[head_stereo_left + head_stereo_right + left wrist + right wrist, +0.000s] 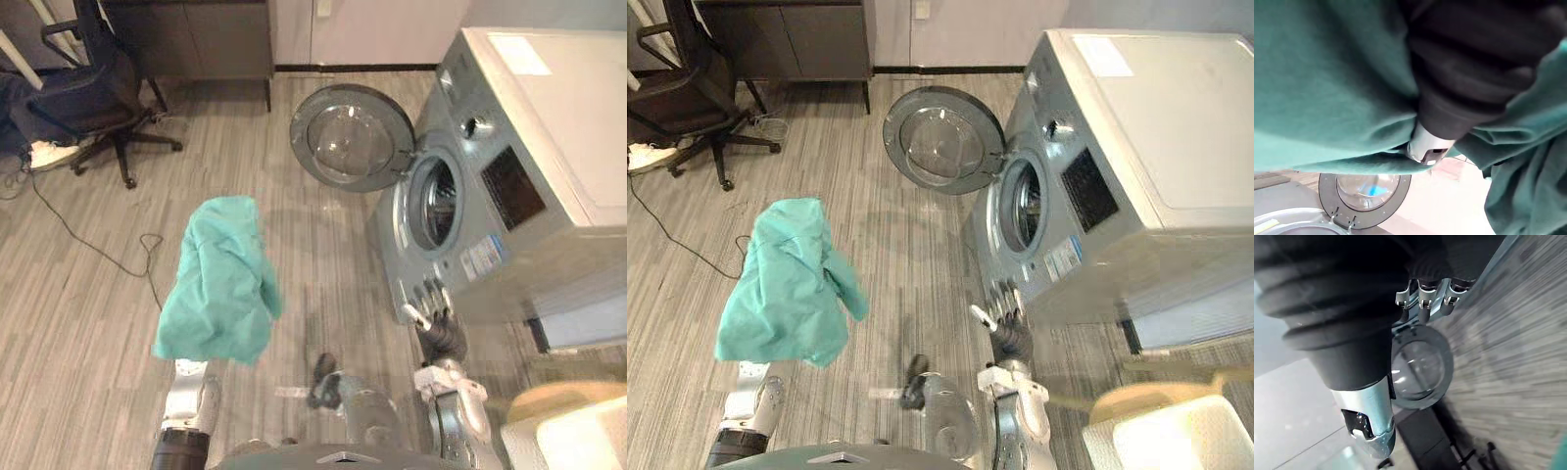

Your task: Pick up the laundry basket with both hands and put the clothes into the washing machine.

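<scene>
Left eye view: the teal garment (216, 284) hangs draped over the raised left robot hand (1429, 146), probably lifted clear of the floor for the washing machine (509, 186). I cannot tell its grip under the cloth. The right robot hand (441, 328), fingers straight and empty, hovers by the machine's front. The round door (353, 137) stands open on the garment's side. 1 office chair (93, 88) sits well apart.

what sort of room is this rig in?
Probably an office or lab space set up as a laundry corner: a front-loading washing machine with its round door swung open, a wheeled office chair, and dark cabinets on a wood-look floor.
</scene>
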Robot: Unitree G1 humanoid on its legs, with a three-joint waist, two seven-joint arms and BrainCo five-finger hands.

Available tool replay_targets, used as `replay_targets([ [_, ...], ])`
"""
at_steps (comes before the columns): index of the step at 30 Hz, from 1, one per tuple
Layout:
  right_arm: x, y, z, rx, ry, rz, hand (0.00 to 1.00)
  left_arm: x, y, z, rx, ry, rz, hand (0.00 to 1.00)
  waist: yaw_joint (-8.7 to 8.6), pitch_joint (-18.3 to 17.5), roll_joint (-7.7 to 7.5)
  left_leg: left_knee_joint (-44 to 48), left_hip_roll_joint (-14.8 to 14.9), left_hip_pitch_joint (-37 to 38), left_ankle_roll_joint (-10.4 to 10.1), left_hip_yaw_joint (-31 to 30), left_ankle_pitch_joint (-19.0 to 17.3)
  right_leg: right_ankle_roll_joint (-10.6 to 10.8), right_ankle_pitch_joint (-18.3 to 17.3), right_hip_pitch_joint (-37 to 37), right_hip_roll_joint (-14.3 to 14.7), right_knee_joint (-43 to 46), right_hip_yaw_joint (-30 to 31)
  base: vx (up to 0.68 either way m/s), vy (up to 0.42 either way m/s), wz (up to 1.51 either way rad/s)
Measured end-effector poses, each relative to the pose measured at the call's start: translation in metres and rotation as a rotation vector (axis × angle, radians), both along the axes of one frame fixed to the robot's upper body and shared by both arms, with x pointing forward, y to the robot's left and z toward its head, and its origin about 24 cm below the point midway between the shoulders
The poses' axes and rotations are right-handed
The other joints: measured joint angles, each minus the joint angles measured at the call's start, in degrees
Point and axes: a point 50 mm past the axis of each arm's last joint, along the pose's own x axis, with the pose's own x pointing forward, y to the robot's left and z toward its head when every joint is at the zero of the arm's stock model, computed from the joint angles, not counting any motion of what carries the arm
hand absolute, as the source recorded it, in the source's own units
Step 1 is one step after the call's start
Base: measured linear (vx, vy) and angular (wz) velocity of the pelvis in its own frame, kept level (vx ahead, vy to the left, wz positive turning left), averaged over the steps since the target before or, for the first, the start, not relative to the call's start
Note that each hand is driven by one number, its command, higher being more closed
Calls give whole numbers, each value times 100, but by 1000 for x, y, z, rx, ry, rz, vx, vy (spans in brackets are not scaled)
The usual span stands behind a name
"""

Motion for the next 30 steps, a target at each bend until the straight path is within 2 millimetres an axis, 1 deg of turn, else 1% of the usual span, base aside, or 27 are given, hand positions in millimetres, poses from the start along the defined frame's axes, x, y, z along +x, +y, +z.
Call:
replay_targets([
  [2, -7, 0, -10, -24, 79, 4, 0, -5, -6, -5, -19, 24, -8, 100, -11, 66, -10, 1371, 385, -273, -75, 258, 238, 53, -293, 360, 17, 79, -16, 599, -17, 33],
  [3, -13, 4, -15, -48, 129, 11, 0, -11, -6, -10, -27, 49, -1, 100, 40, 114, -5, 3025, 1000, -615, 99, 544, 1095, 125, -489, 796, 137, 44, 126, 634, -27, -60],
  [4, -15, 7, -19, -84, 167, 13, 0, -18, -4, -15, -27, 74, 9, 100, 241, 102, -7, 4384, 1669, -960, 239, 728, 1745, 153, -598, 1154, 309, -37, 422, 505, -15, -95],
  [6, -17, 7, -26, -103, 212, 2, 0, -27, -1, -19, -31, 95, 23, 100, 424, 102, -48, 5516, 2216, -1512, 215, 713, 1767, 219, -692, 1515, 391, -205, 794, 434, 10, -125],
  [7, -24, 5, -38, -114, 281, -2, 0, -31, -1, -22, -32, 107, 26, 100, 497, 59, -83, 5623, 2429, -1850, 225, 750, 1681, 268, -684, 1715, 374, -420, 1041, 410, 37, -102],
  [8, -27, 3, -44, -123, 318, -10, 0, -33, -1, -22, -34, 110, 28, 100, 507, 50, -71, 5549, 2510, -1974, 227, 784, 1608, 300, -670, 1832, 356, -518, 1176, 394, 82, -88],
  [9, -35, 0, -55, -161, 401, -11, 0, -38, 0, -24, -34, 122, 34, 100, 543, 52, -135, 5150, 2561, -2171, 237, 830, 1495, 421, -644, 2017, 297, -722, 1419, 378, 141, -81],
  [10, -39, -1, -61, -196, 450, -4, 0, -40, 1, -26, -34, 131, 37, 100, 593, 43, -133, 4657, 2546, -2244, 244, 837, 1381, 490, -633, 2132, 240, -843, 1582, 433, 214, -101],
  [11, -43, -1, -67, -241, 500, 17, 0, -42, 2, -26, -35, 137, 39, 100, 658, 42, -142, 3770, 2436, -2245, 212, 841, 1241, 613, -656, 2256, 140, -944, 1804, 346, 215, -85],
  [12, -46, -1, -70, -263, 528, 26, 0, -43, 2, -26, -35, 136, 39, 100, 680, 34, -153, 3191, 2318, -2251, 174, 784, 1187, 700, -679, 2308, 70, -983, 1914, 350, 264, -77],
  [13, -48, -1, -75, -282, 560, 33, 0, -44, 3, -24, -35, 131, 38, 100, 716, 24, -170, 2392, 2117, -2247, 62, 660, 1155, 810, -730, 2360, -41, -1004, 2046, 284, 235, -71],
  [14, -50, -2, -81, -299, 597, 40, 0, -43, 3, -22, -30, 119, 35, 100, 753, 0, -205, 1192, 1785, -2227, -171, 423, 1237, 994, -810, 2365, -213, -990, 2240, 362, 321, -76],
  [15, -53, -4, -85, -315, 623, 48, 0, -42, 3, -21, -27, 114, 35, 100, 760, -18, -196, 381, 1559, -2154, -372, 257, 1374, 1153, -882, 2355, -301, -978, 2382, 388, 367, -89],
  [16, -52, -8, -87, -334, 637, 54, 0, -42, 2, -21, -30, 114, 36, 100, 775, -84, -95, -475, 1419, -2081, -433, 124, 1654, 1395, -986, 2333, -336, -940, 2601, 409, 409, -81],
  [17, -52, -10, -88, -341, 641, 57, 0, -43, 3, -21, -32, 115, 39, 100, 779, -121, -28, -660, 1424, -2053, -400, 62, 1943, 1517, -1056, 2320, -326, -908, 2713, 450, 453, -105],
  [18, -48, -7, -93, -327, 656, 66, 0, -43, 10, -23, -16, 123, 62, 100, 772, -173, -218, -321, 1322, -1971, -320, 162, 2097, 1703, -1170, 2344, -547, -810, 3015, 466, 431, -97],
  [19, -50, -2, -95, -307, 652, 66, 0, -43, 14, -23, -12, 125, 81, 100, 754, -256, -423, 91, 1249, -1981, -239, 348, 1661, 1773, -1097, 2311, -761, -702, 3196, 460, 412, -90],
  [20, -51, 0, -96, -297, 655, 64, 0, -43, 14, -23, -11, 124, 82, 100, 764, -297, -504, 252, 1243, -1962, -213, 470, 1468, 1772, -1087, 2246, -847, -558, 3303, 505, 455, -73],
  [21, -51, 5, -101, -274, 666, 75, 0, -43, 15, -23, -4, 124, 78, 100, 761, -312, -646, 410, 1201, -1798, -179, 714, 1180, 1832, -1051, 1990, -1019, 66, 3458, 445, 434, -69],
  [22, -50, 9, -106, -237, 673, 91, 0, -43, 16, -25, 3, 133, 72, 100, 673, -285, -640, 316, 1111, -1569, -118, 854, 1063, 2100, -864, 1502, -1149, 1055, 3576, 414, 390, -58],
  [23, -49, 10, -108, -217, 679, 94, 0, -43, 16, -26, 6, 137, 68, 100, 602, -281, -638, 217, 1085, -1429, -103, 906, 1054, 2197, -801, 1262, -1165, 1535, 3645, 290, 232, -35],
  [24, -47, 11, -111, -183, 680, 78, 0, -43, 16, -28, 6, 142, 68, 100, 520, -252, -589, 30, 1079, -1167, -104, 964, 1054, 2148, -825, 911, -1085, 2138, 3585, 270, 151, -32],
  [25, -44, 10, -112, -161, 674, 69, 0, -43, 15, -30, 6, 149, 67, 100, 490, -235, -557, -183, 1079, -888, -110, 1079, 1058, 1928, -942, 625, -1028, 2304, 3388, 257, 113, -36],
  [26, -42, 10, -113, -147, 671, 65, 0, -42, 15, -31, 6, 153, 65, 100, 475, -231, -544, -268, 1079, -777, -111, 1095, 1059, 1860, -981, 503, -1003, 2266, 3271, 236, 33, -29],
  [28, -40, 6, -115, -127, 666, 47, 0, -37, 12, -37, 8, 172, 48, 100, 438, -232, -516, -405, 1067, -624, -162, 1081, 1090, 1743, -974, 140, -943, 1564, 2788, 205, -43, 0],
  [29, -40, 5, -117, -122, 678, 42, 0, -36, 13, -41, 16, 188, 37, 100, 436, -241, -533, -456, 1023, -589, -220, 1050, 1126, 1600, -682, 110, -825, 827, 2622, 251, -94, 17],
  [30, -46, 4, -122, -105, 709, 31, 0, -36, 16, -48, 35, 215, 26, 100, 431, -287, -677, -469, 843, -538, -278, 972, 1166, 1455, 113, 100, -744, 110, 2692, 262, -116, 14],
])
